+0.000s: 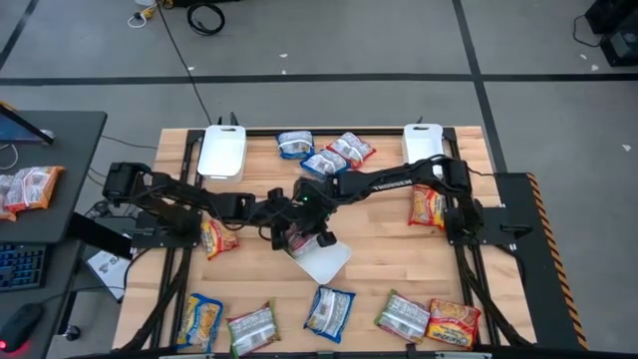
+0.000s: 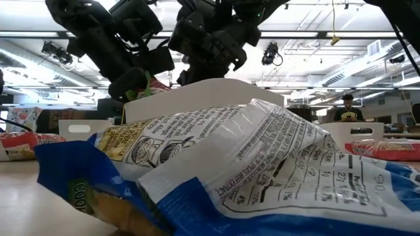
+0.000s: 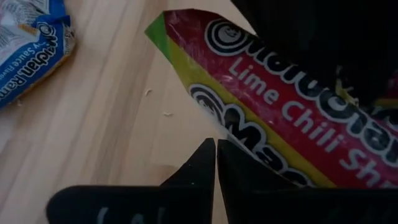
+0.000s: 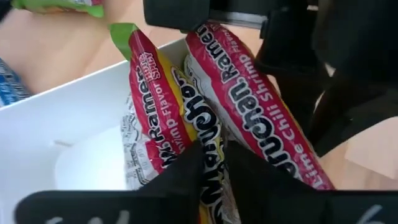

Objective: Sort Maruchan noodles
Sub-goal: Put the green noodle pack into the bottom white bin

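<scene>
Both arms are crowded together at the middle of the high view, right over the tilted white tray (image 1: 334, 261) sitting just below centre. The left gripper (image 3: 216, 146) has its two dark fingers pressed tight together, tips nearly meeting, and a red-and-yellow Lime Chili Shrimp packet (image 3: 273, 118) lies just past them in the tray; I can't tell whether a bit of wrapper is caught in there. The right gripper (image 4: 214, 152) is right above the tray, fingers a little apart, and a second red-pink packet (image 4: 155, 124) runs down into the narrow gap between them, lying in the tray side by side with the other one. The rest of the Maruchan noodles are scattered all round the table (image 1: 379, 239): two blue packets (image 1: 295, 143) and a red-pink one (image 1: 351, 150) at top centre, an orange packet (image 1: 427, 206) at centre right, another orange one (image 1: 217, 237) left of centre under the left arm, and five packets along the bottom edge (image 1: 329, 309). Two more white trays (image 1: 221, 152) sit at the table's top edge, one left, one right. From table height, a blue-and-white packet (image 2: 249, 170) fills the foreground, label side up.
</scene>
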You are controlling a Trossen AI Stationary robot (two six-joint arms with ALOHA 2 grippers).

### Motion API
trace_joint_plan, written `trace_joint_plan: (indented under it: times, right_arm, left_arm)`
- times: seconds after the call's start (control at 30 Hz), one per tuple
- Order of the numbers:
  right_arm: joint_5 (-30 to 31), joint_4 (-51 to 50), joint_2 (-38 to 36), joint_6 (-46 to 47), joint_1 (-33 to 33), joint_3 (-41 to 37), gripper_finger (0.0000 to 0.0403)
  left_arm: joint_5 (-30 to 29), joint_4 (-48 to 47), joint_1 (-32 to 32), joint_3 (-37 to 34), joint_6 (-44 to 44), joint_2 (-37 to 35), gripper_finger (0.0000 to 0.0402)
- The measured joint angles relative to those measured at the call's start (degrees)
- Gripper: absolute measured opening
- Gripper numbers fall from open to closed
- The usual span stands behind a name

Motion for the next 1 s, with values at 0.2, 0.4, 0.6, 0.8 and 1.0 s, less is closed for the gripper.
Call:
trace_joint_plan:
  times: [0.2, 0.4, 0.6, 0.8, 1.0]
  right_arm:
    - [7.81, -2.08, -2.94, 0.14, 1.48, -0.1, 0.0121]
    - [17.82, -7.02, -7.5, 3.88, 5.13, -0.09, 0.0125]
    - [18.8, -16.57, -8.93, 15.87, 10.09, 0.0, 0.0124]
    - [17.53, -19.74, -8.64, 29.44, 13.82, -3.33, 0.0124]
    - [17.38, -12.92, -7.72, 32.63, 14.01, -10.43, 0.0124]
  left_arm:
    - [-0.07, 0.8, 0.04, 0.02, -0.2, 0.05, 0.0025]
    - [1.1, 1.01, -0.04, 0.09, -1.01, 0.05, 0.0025]
    - [2.02, 0.82, -0.04, 0.09, -2.0, 0.05, 0.0025]
    - [4.74, 0.8, 0.0, 0.09, -4.26, 0.05, 0.0025]
    - [12.52, 1.03, -0.04, 0.09, -5.81, 0.08, 0.0025]
